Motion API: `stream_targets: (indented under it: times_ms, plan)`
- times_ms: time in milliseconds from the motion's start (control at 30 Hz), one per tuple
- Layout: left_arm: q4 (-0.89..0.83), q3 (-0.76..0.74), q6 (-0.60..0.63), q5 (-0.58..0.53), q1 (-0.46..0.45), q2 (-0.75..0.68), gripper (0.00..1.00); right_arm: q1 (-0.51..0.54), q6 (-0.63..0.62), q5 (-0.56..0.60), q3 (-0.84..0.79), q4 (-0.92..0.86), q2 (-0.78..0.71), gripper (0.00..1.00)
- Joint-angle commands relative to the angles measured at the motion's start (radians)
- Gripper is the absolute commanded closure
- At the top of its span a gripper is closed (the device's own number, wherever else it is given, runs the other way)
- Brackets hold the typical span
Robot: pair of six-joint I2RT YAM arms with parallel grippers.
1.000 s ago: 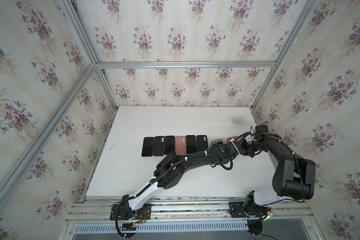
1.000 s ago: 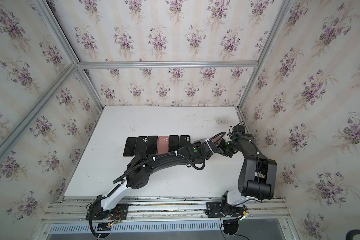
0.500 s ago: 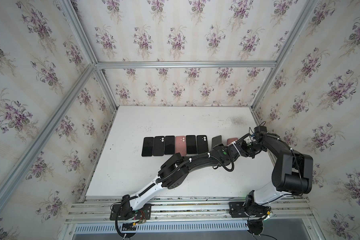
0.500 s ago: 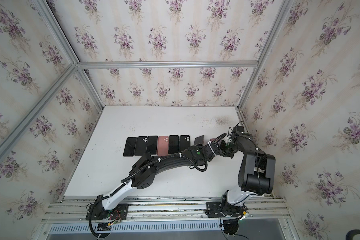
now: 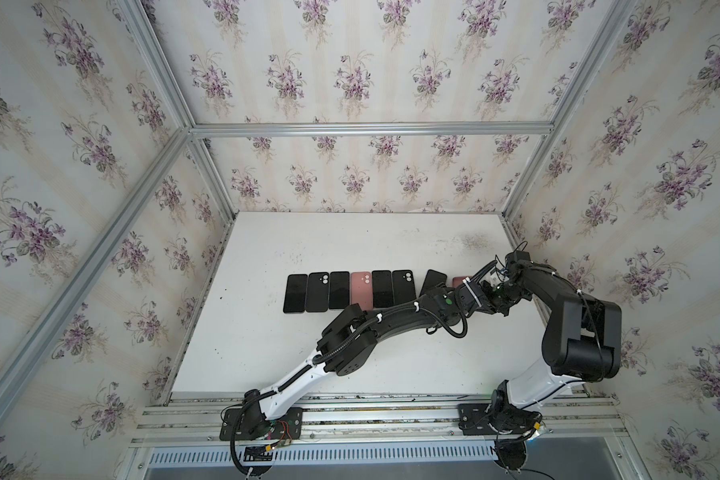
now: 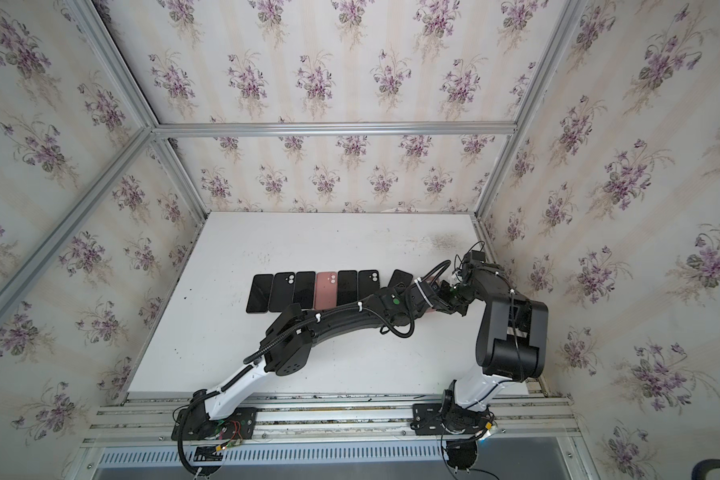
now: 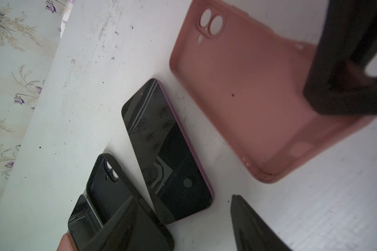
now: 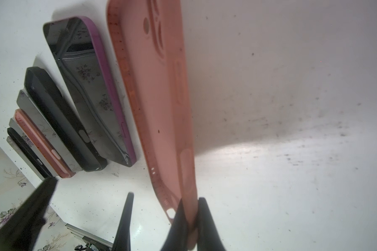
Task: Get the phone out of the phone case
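white table (image 5: 246,332), empty pink phone case (image 7: 248,97)

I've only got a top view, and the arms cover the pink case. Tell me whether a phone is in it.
Observer: No. The left wrist view shows the pink case empty, with its hollow inside facing the camera.
Operator: Then find me the phone.
Observer: The phone, purple-edged, lies screen up on the table beside the pink case, apart from it.
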Motion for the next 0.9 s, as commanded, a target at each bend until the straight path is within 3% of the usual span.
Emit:
stream_targets:
  times_ms: [0, 167, 267, 533, 867]
  plan:
    - [0.010, 0.005, -0.050, 0.050, 0.015, -0.054, 0.17, 0.002, -0.003, 0.018, 0.011, 0.009, 0.010, 1.00]
    - [0.011, -0.057, -0.116, 0.093, 0.071, -0.213, 0.06, 0.007, 0.018, 0.024, 0.000, 0.042, 0.022, 1.00]
    - [0.032, -0.187, -0.180, 0.127, 0.129, -0.359, 0.01, 0.025, 0.049, 0.026, -0.010, 0.082, 0.033, 1.00]
    - [0.110, -0.586, -0.275, 0.180, 0.271, -0.733, 0.00, 0.092, 0.055, 0.052, 0.047, 0.114, 0.107, 1.00]
    - [0.117, -0.895, -0.320, 0.170, 0.388, -1.033, 0.00, 0.151, -0.029, 0.092, 0.085, 0.085, 0.153, 1.00]
